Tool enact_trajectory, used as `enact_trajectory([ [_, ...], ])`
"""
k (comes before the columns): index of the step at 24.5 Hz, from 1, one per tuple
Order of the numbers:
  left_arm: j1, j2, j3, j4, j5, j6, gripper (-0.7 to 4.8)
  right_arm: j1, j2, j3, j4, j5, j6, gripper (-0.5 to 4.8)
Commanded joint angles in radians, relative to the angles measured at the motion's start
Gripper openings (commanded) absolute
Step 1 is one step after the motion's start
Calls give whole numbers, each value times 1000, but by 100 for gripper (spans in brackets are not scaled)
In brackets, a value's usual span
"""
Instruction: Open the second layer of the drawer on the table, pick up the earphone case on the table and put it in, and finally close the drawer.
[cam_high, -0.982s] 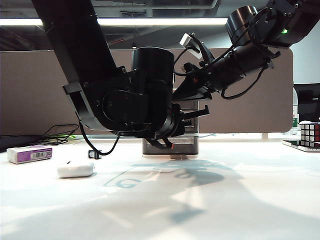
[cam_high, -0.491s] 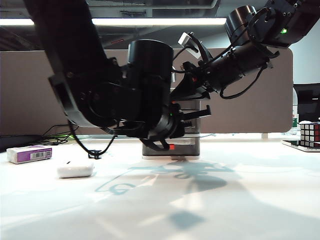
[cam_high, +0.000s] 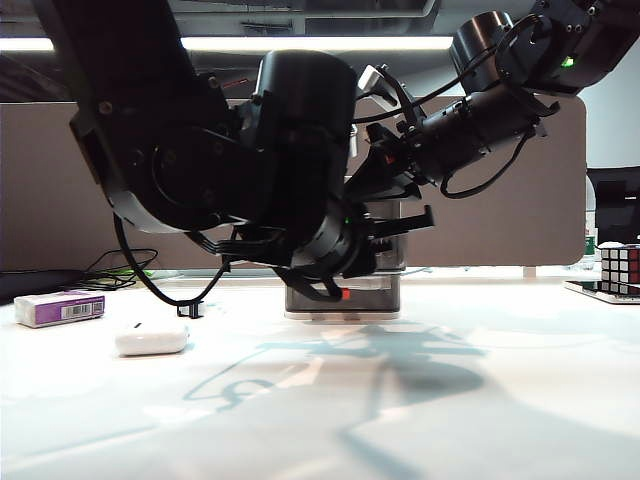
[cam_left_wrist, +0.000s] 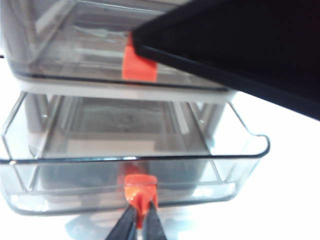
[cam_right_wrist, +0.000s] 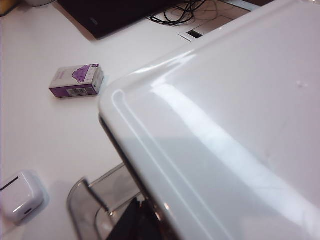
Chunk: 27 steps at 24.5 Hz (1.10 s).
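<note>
Left wrist view shows the left gripper (cam_left_wrist: 140, 212) at the bottom centre of the frame, its two dark fingers pinched together on the red-orange tab (cam_left_wrist: 139, 186) of the second layer of the drawer (cam_left_wrist: 130, 165). That grey translucent tray stands pulled out from the white frame, its inside bare, while the top drawer (cam_left_wrist: 100, 45) above it sits in, its own orange tab showing at upper centre.

In the exterior view the left arm (cam_high: 230, 170) fills the left and centre of the frame, hiding most of the drawer (cam_high: 345, 290) behind it at centre. The right arm (cam_high: 480, 110) comes in from the upper right and ends at the front of the cabinet's top drawer. The earphone case (cam_high: 151, 339) lies on the table (cam_high: 480, 400) at lower left, well apart from the cabinet, with a white-and-purple box (cam_high: 60, 307) beyond it at the left edge and a small black clip (cam_high: 185, 309) between case and cabinet. A colour cube (cam_high: 620, 268) sits at the far right edge.

The right wrist view looks down on the cabinet's glossy white top (cam_right_wrist: 225, 140); the right gripper's fingers show dark at the bottom centre, its jaws shut. The case appears at that frame's lower left corner.
</note>
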Motion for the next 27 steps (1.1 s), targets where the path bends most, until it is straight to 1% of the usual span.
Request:
enact_trajectory([
  [1,-37,-9,-6,-68,-8,-2,-6,0,-5,6,18,12,5,-5],
  [6,-57,-28,-13,-164,-19,-68,-6,0,-6,6,17,11,5,-5],
  [9,-60,-38,-39,-162,-26,-86,-6,0,-6,6,17,11,5,-5],
  [13,-60,-65,-80,-150,-26,-87,-6,0,-6,6,17,11,5,-5],
  [16,-60,-79,-121,-103,-25,-86,-6,0,-6,6,17,11,5,-5],
  [18,-60,-79,-132,-108,-17,-85,-4,0,-6,6,17,11,5,-5],
  [19,-68,-97,-149,-131,21,-86,31,0,-6,6,17,11,5,-5],
  [20,-74,-114,-165,-143,21,-86,59,0,-6,6,17,11,5,-5],
  [21,-84,-131,-182,-153,19,-85,75,0,-6,6,17,11,5,-5],
  [23,-95,-182,-231,-156,-19,-73,94,0,-6,6,17,11,5,-5],
  [24,-97,-208,-257,-155,-26,-60,94,0,-6,6,17,11,5,-5],
  [25,-96,-237,-286,-154,-26,-48,95,0,-5,6,17,11,5,-5],
  [27,-81,-306,-351,-156,-20,-13,118,0,-6,6,17,8,5,-5],
])
